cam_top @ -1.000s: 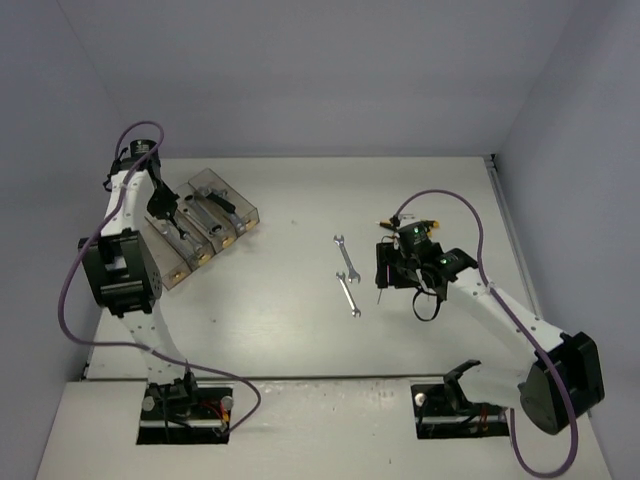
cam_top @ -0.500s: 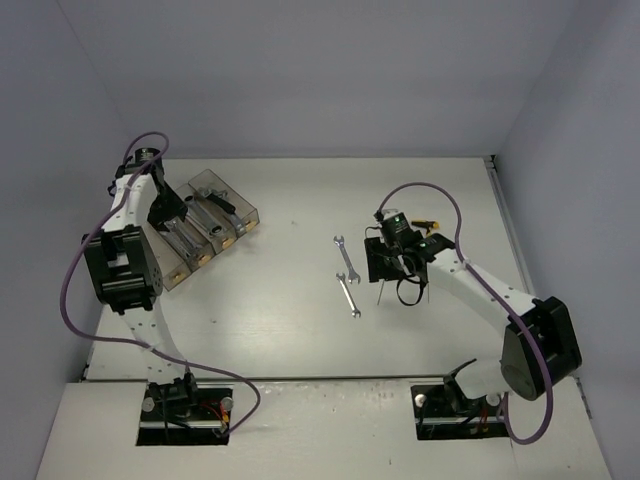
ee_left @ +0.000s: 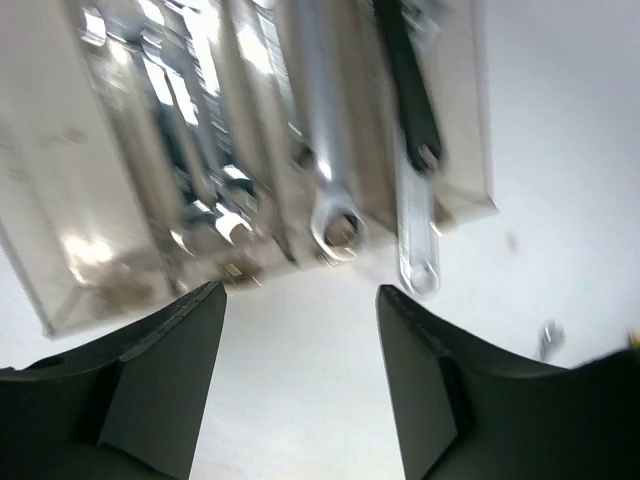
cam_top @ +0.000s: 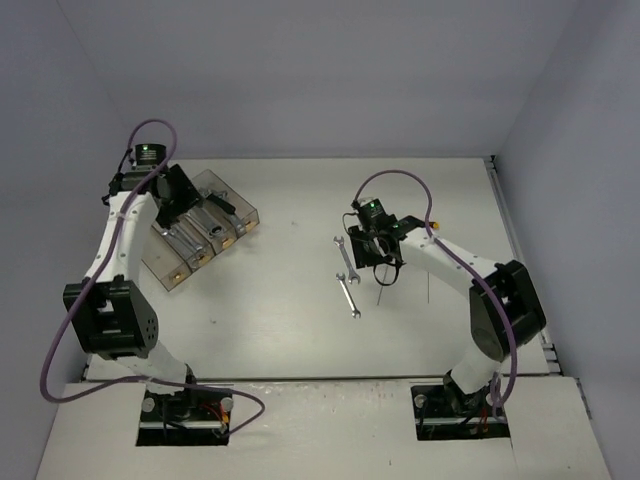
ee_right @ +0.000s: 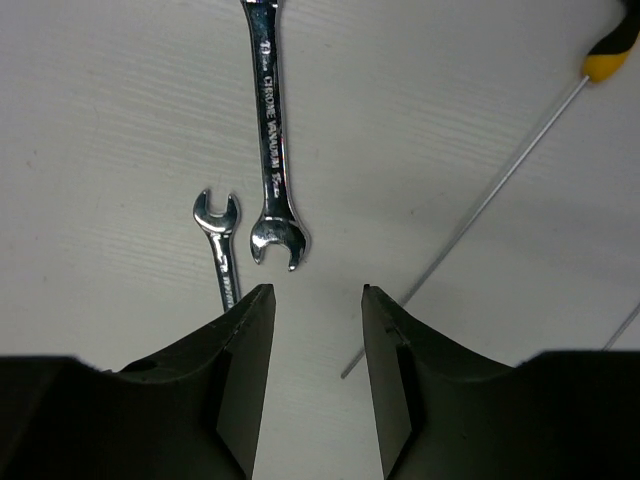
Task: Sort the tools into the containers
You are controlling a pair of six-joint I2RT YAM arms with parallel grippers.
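repositioning noted: right end effector (ee_right: 318, 300) has swung in from the right and now hovers, parted and empty, just short of the large wrench (ee_right: 268, 130) and small wrench (ee_right: 222, 250) lying loose in the middle of the bench (cam_top: 280, 320), so a pickup looks imminent. left end effector (ee_left: 300, 300), also parted and empty, has shifted over the containers (cam_top: 250, 212) at far left, which already hold tools. a thin screwdriver (ee_right: 480, 220) lies close beside the wrenches and could be snagged.

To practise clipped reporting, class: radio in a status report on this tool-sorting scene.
Left gripper open, empty, by containers. Right gripper open, empty, by two loose wrenches. Screwdriver lies beside them, not touching.
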